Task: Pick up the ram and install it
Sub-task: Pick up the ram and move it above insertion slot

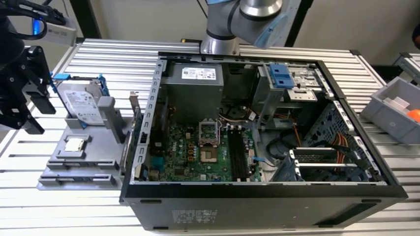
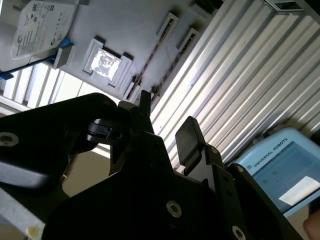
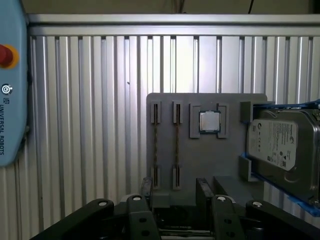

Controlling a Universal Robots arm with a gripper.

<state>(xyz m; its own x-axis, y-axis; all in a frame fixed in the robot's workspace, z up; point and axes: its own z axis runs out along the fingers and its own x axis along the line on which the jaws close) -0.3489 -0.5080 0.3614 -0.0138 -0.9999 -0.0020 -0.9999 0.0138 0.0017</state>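
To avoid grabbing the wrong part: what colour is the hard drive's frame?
The frame is blue, clearest in the first wrist view.

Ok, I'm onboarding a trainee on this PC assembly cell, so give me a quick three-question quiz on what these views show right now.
1. True or false: the end effector grips one of the ram sticks.
2. In the first wrist view, what sits on the gray holder between the ram sticks and the hard drive? A) processor B) fan C) cable
3. How many ram sticks stand in the holder?

Key: 1 false, it is open and empty; 2 A; 3 two.
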